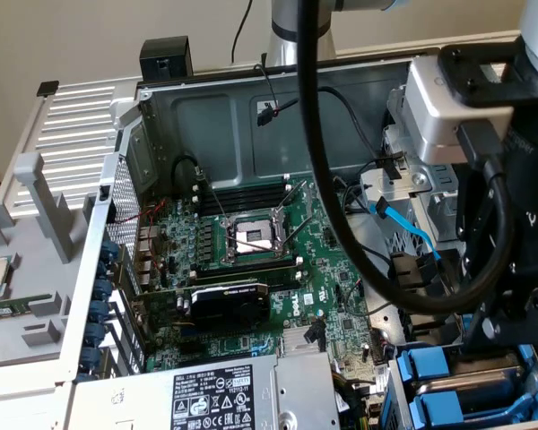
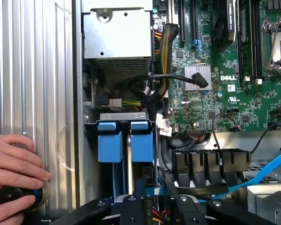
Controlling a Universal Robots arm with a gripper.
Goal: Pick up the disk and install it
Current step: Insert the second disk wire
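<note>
Two bright blue drive carrier handles sit side by side in the drive bay of the open computer case. Their metal bodies are hidden inside the bay, so I cannot tell which one holds the disk. In the exterior view the same blue carriers lie at the lower right. My gripper hovers close in front of the carriers, and its black fingers stand apart with only cables visible in the gap. From the exterior view, my gripper hangs just above the bay.
A person's hand rests on the ribbed silver panel, fingers around a black round knob. The green motherboard with its CPU socket, the power supply, black cables and a blue SATA cable crowd the case.
</note>
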